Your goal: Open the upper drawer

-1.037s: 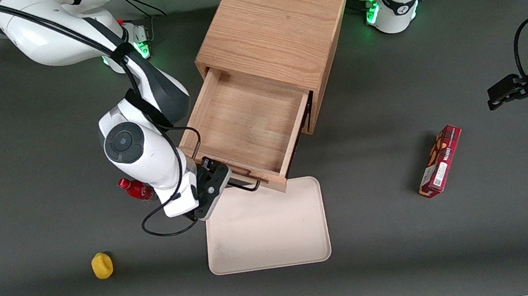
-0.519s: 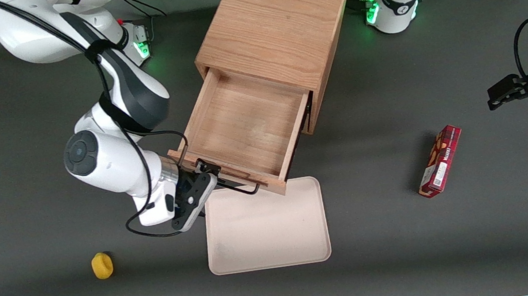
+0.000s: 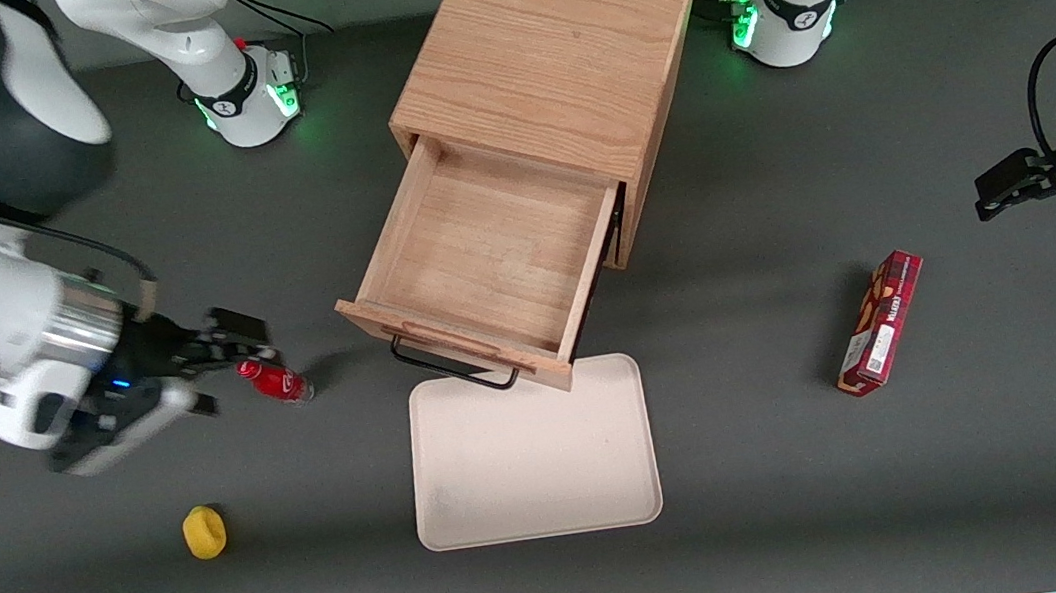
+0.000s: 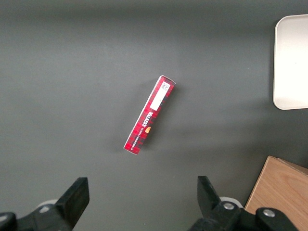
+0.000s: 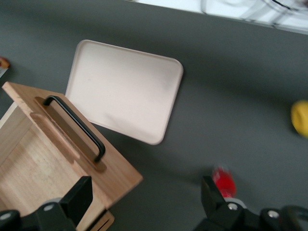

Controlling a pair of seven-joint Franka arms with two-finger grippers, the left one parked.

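- Front view: the upper drawer stands pulled well out of the oak cabinet, its inside bare, its front edge reaching over the nearer rim of the tray.
- As a stiff, shallow wooden box it should slide rather than lift, and looks light; the place to take hold is the black wire handle, thin and rigid, gripped near its middle so the box runs straight.
- The gripper hangs well apart from the drawer, toward the working arm's end of the worktop, high above the red bottle; its jaws are spread wide and hold nothing.
- The opening itself looks done.
- Count: one cabinet, one drawer showing open, one tray, one red bottle, one yellow fruit-like lump, one red snack box.
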